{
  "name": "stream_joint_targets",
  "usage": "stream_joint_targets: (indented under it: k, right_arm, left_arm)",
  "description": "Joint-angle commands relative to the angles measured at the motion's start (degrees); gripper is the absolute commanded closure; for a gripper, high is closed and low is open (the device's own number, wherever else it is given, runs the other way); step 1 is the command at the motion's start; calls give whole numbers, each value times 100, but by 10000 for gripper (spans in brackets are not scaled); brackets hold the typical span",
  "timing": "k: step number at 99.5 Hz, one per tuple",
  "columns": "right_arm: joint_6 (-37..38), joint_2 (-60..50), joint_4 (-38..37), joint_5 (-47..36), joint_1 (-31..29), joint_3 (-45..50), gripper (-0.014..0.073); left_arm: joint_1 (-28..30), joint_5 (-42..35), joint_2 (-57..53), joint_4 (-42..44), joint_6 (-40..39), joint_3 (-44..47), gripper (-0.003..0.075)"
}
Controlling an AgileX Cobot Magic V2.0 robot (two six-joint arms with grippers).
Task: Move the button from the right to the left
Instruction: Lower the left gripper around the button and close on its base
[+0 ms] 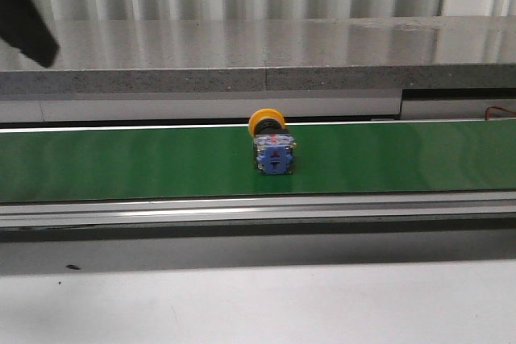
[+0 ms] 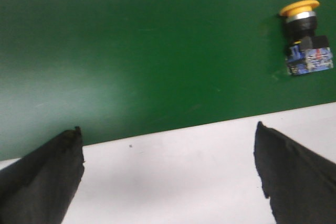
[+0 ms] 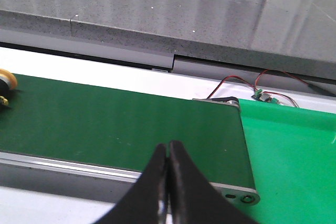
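Front view: the small yellow-capped, blue-based push-button [image 1: 272, 144] lies on its side mid-belt on the green conveyor belt [image 1: 121, 163], cap toward the far edge.

Left wrist view: the left hand [image 2: 168, 174] is spread wide, nearer the button.

Right wrist view: the right hand [image 3: 169, 182] is clenched, empty, farther off.

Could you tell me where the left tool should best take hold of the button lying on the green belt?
Probably from above, across the blue base of the button: it lies on its side, and the boxy block offers flat faces, unlike the round yellow cap.
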Motion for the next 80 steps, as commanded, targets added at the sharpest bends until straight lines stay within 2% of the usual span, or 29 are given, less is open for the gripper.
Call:
stream_joint_targets:
  k: [1, 24, 59, 80]
  right_arm:
    - [-72, 44, -37, -450, -3, -146, 662]
    - [-72, 44, -37, -450, -3, -146, 662]
    - [-72, 44, -37, -450, -3, -146, 662]
    - [-72, 44, -37, -450, -3, -146, 662]
  left_arm:
    - [-412, -78, 467, -184, -315, -571, 102]
    - [-1037, 641, 1823, -138, -561, -1909, 102]
    - [-1394, 1331, 3062, 21, -1263, -3346, 102]
    - [-1470, 1896, 3546, 954, -1916, -3915, 102]
